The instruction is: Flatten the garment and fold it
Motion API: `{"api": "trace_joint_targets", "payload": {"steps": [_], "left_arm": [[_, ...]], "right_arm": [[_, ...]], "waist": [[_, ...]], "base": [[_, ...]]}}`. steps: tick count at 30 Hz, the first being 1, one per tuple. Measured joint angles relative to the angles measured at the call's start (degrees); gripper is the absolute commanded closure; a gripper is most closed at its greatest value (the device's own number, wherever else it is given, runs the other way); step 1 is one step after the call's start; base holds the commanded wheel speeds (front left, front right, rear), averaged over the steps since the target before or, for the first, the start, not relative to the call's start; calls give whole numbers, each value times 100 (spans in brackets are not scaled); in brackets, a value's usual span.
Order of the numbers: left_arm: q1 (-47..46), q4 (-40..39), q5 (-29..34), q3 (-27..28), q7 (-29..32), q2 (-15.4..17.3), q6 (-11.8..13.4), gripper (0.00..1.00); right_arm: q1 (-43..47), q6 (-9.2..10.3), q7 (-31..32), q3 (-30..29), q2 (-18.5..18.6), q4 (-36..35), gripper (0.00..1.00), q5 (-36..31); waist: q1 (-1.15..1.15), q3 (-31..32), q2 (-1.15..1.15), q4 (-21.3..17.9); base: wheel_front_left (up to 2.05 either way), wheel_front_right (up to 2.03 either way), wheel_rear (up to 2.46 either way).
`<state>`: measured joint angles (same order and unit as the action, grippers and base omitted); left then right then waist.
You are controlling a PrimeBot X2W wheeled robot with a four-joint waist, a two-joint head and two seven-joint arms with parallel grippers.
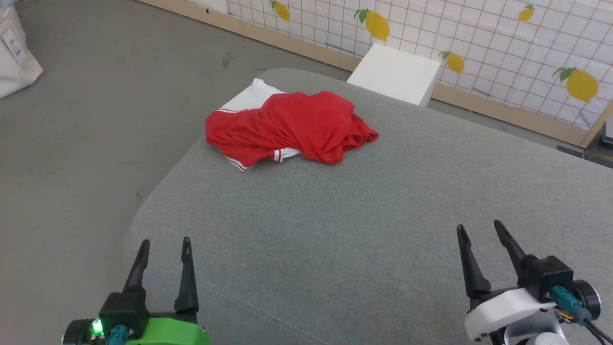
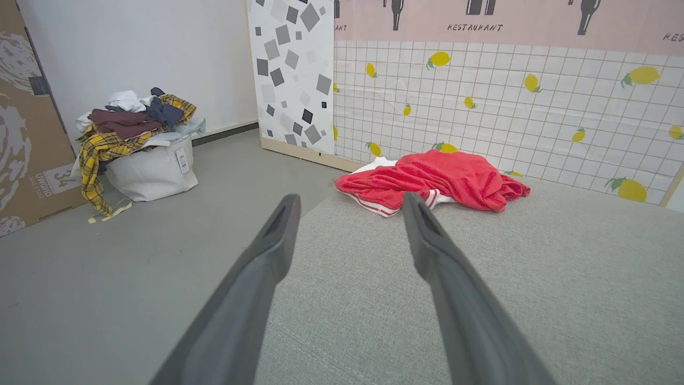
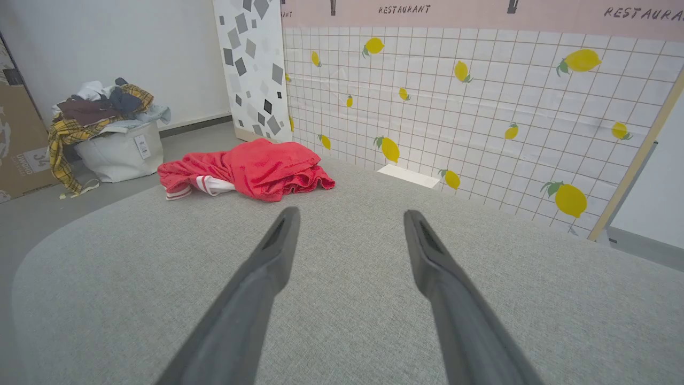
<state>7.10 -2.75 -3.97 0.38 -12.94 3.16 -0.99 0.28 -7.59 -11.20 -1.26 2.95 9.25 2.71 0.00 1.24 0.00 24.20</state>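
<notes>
Garment [image 1: 292, 127] is found crumpled in a heap on the grey fabric-covered surface [image 1: 335, 230], toward its far left part and close to the rounded edge. Red cloth is bunched over itself; a white sleeve is spread out on the far side, and red-and-white striped trim is exposed along the near side. The left gripper [image 1: 165, 240] is recorded at the lower left of the head view, above the near left edge of the surface, with its two dark fingers parted by a clear gap and nothing held between them. The right gripper [image 1: 479, 224] is recorded at the lower right, above the surface, its fingers likewise spread apart and empty. Both grippers are well apart from the garment. A white box [image 1: 395, 72] is noted beyond the far edge of the surface, against the lemon-printed grid wall [image 1: 479, 43]. A pale bag [image 2: 149, 171] heaped with mixed clothing is seen standing on the grey floor [image 1: 96, 120], off to the left.
</notes>
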Motion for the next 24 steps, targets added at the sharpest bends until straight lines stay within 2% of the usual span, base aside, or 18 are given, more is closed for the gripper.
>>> {"api": "trace_joint_targets", "payload": {"steps": [12, 24], "left_arm": [[43, -68, -114, -5, -157, 0, 3, 0], [53, -75, -163, -40, -162, 0, 4, 0]], "right_arm": [[0, 0, -92, -31, -1, 11, 0, 0], [0, 0, -84, -32, -2, -45, 0, -1]], "waist": [[0, -48, 0, 212], [0, -174, 0, 229]], "base": [[0, 0, 0], [0, 0, 0]]}}
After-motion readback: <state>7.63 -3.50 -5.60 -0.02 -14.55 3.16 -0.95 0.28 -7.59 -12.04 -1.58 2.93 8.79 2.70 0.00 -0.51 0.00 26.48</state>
